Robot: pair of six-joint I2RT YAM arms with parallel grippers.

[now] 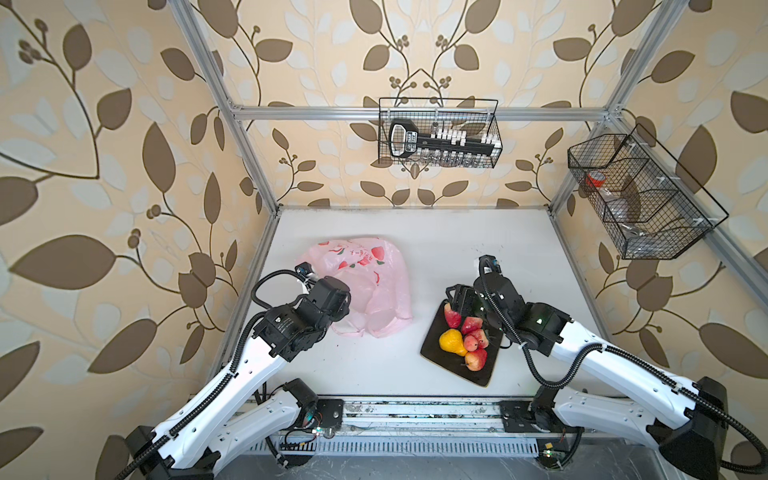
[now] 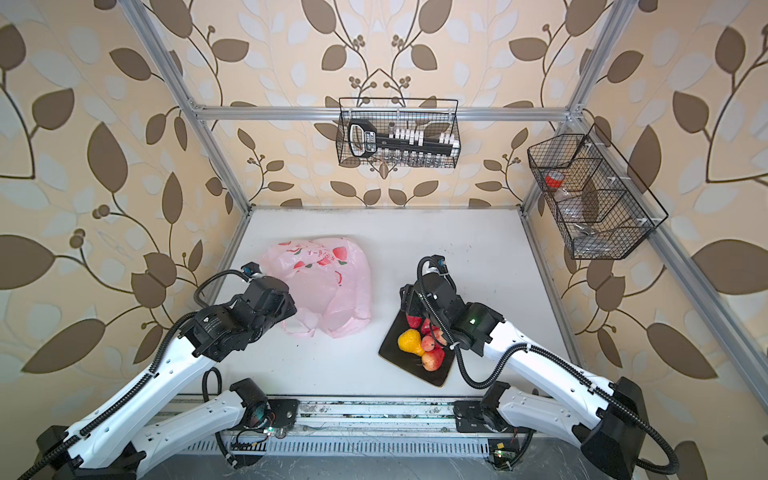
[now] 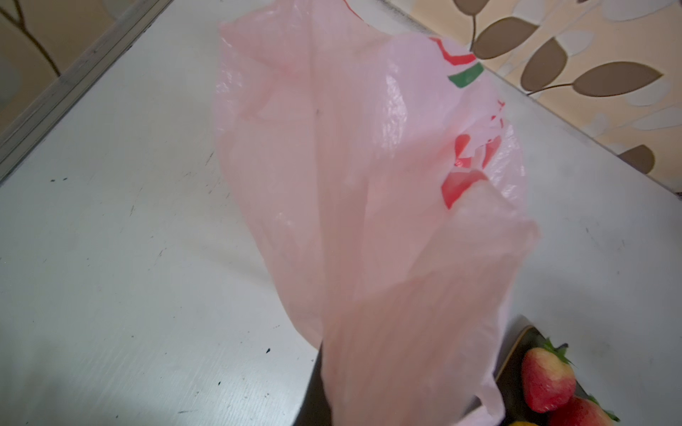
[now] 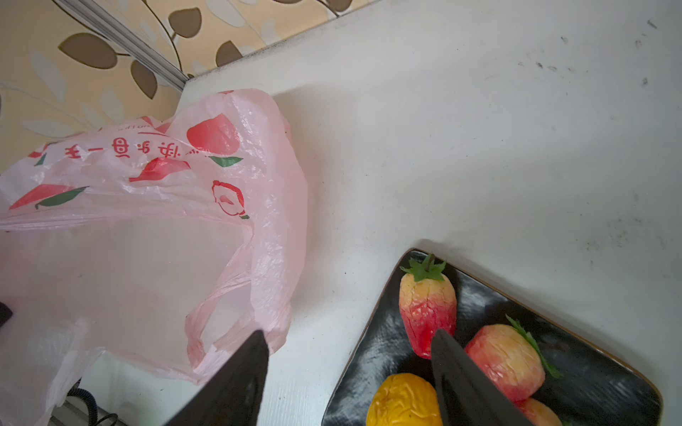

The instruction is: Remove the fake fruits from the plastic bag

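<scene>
I am logging the left gripper (image 3: 317, 391) clamping its jaws on the pink bag (image 1: 374, 270), left of the black plate (image 1: 478, 372), while the right gripper (image 4: 348, 333) is hovering wide-jawed and empty over that plate's far corner, where the fruits (image 1: 465, 338) are lying piled.

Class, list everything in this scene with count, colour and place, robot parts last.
bag: one, pale pink, red prints, table's left
fruits: six, five red-pink, one yellow, on plate
plate: one, black, table's right
table: one, white, centre
back basket: one, black wire, back wall
side basket: one, black wire, right wall
arms: two, white and black, from front edge
left end effector: one, black, shut on bag
right end effector: one, black, open over plate's far corner
</scene>
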